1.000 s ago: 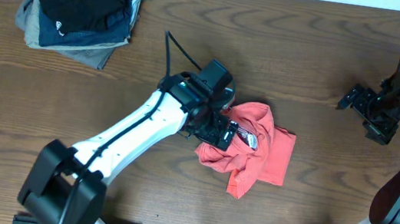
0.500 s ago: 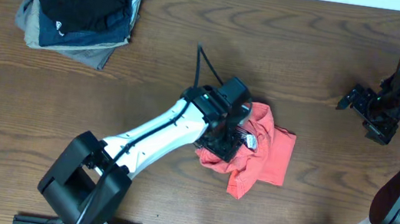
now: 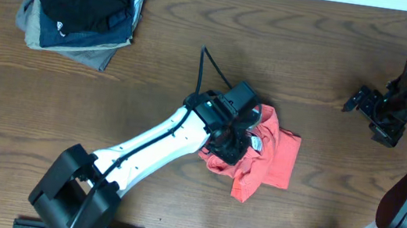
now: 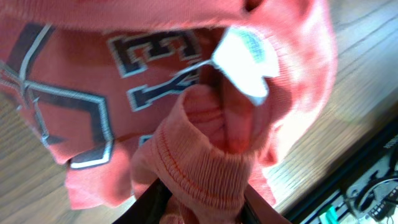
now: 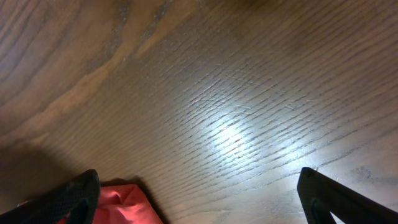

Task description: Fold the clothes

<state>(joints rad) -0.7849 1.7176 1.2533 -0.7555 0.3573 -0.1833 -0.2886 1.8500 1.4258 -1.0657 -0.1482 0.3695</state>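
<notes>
Where the crumpled T-shirt (image 3: 276,161) lies near the middle of the table (image 3: 314,50), the left gripper (image 3: 236,139) pinches a bunched ribbed fold beside the collar tag (image 4: 245,59) between its narrowed fingers (image 4: 146,205). Well apart on the right, the right gripper (image 3: 361,100) hangs over bare wood, spread wide and holding nothing.
</notes>
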